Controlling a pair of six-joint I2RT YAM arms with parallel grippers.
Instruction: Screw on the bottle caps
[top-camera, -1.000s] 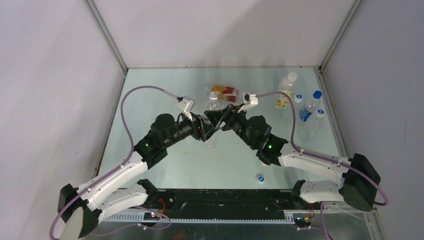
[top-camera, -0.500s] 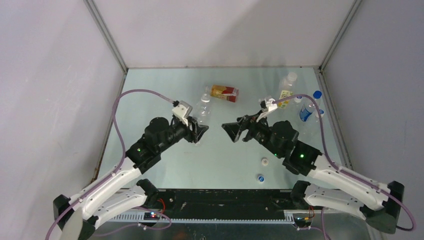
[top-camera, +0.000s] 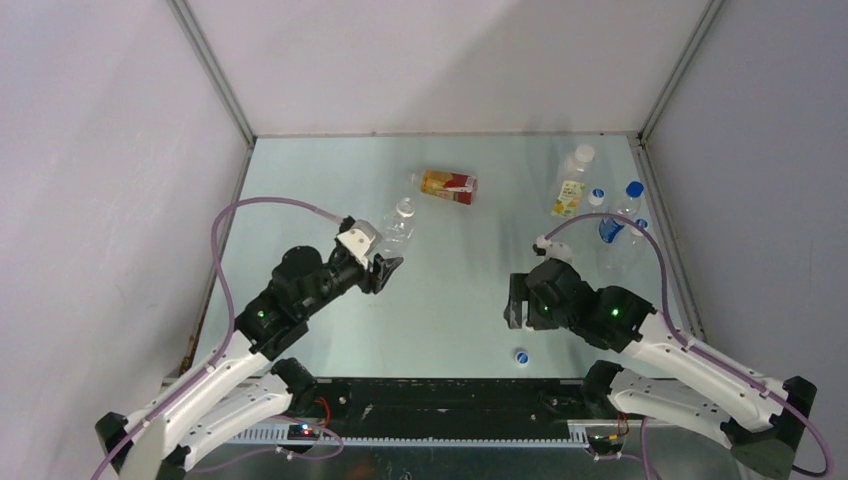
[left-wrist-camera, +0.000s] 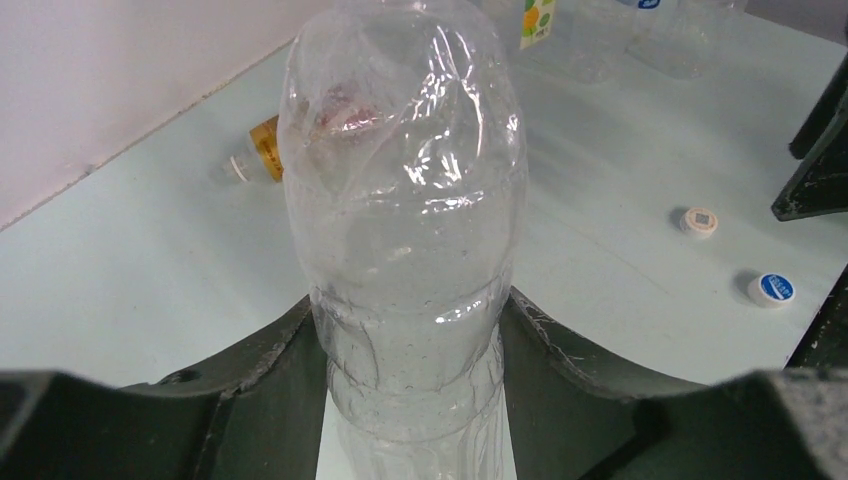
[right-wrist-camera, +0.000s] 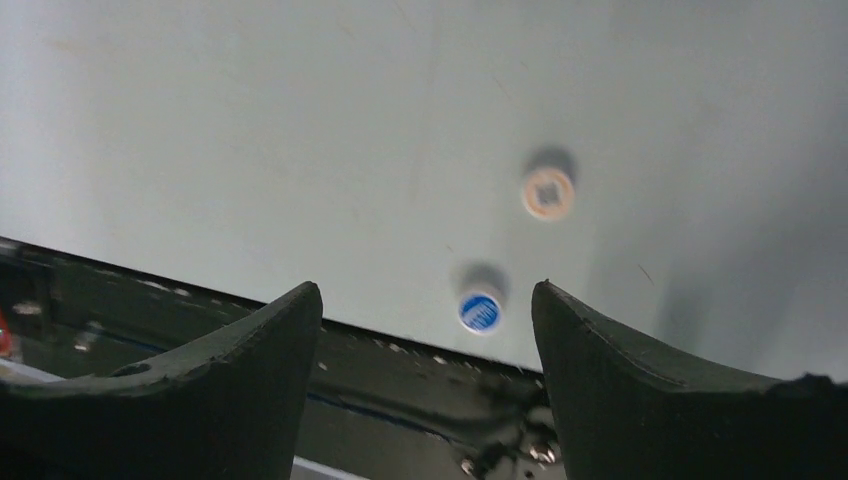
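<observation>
While the left fingers (left-wrist-camera: 270, 370) pinch a clear bottle (left-wrist-camera: 405, 200) around its body over the left half of the table (top-camera: 450, 290), the right fingers (right-wrist-camera: 250, 370) hang spread above a blue cap (right-wrist-camera: 480, 312) and a white cap (right-wrist-camera: 548, 194), both lying loose by the near edge.

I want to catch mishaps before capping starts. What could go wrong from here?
The left gripper clamps a thin clear bottle whose wall looks crumpled; it may buckle or slip when a cap is twisted on. The blue cap lies near the table's front edge, so the open right gripper, coming down on it, might knock it off.
</observation>
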